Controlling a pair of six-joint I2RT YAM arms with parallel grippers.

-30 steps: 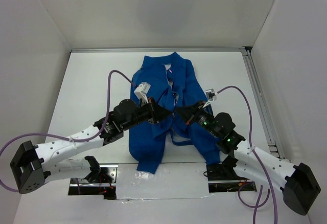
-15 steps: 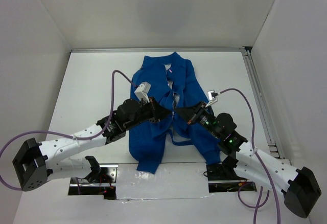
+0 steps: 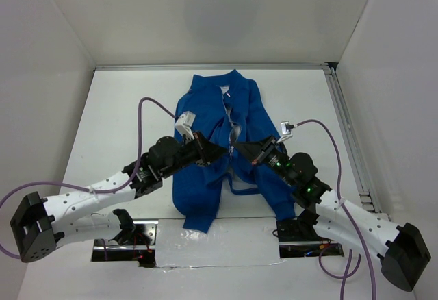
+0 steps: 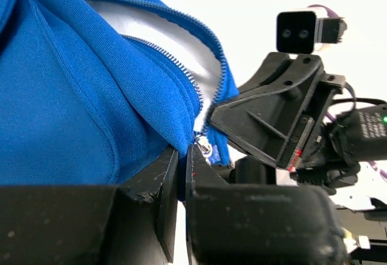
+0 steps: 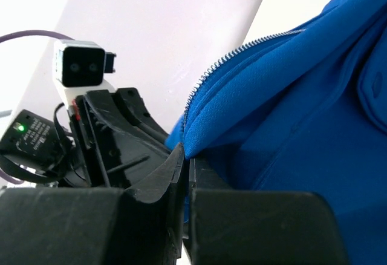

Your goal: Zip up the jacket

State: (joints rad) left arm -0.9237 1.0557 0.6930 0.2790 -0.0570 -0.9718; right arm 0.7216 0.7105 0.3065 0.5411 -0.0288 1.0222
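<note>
The royal-blue jacket (image 3: 209, 170) lies on the white table, collar at the far side, its front partly open and showing pale lining (image 3: 233, 132). My left gripper (image 3: 224, 151) is shut on the jacket's left front edge beside the zipper; in the left wrist view (image 4: 182, 156) blue fabric is pinched between the jaws and a small silver zipper slider (image 4: 206, 149) sits at their tip. My right gripper (image 3: 239, 151) is shut on the right front edge; in the right wrist view (image 5: 187, 156) the blue fabric with its zipper teeth (image 5: 242, 50) rises from the jaws. The two grippers nearly touch, tip to tip.
White walls enclose the table on three sides, with a metal rail (image 3: 345, 132) along the right edge. Purple cables (image 3: 150, 105) loop above both arms. The arm bases stand at the near edge by a taped strip (image 3: 219, 248).
The left arm has shifted slightly toward the near left, its wrist camera moving with it. Both grippers stay shut on the jacket's front edges at the same spot.
</note>
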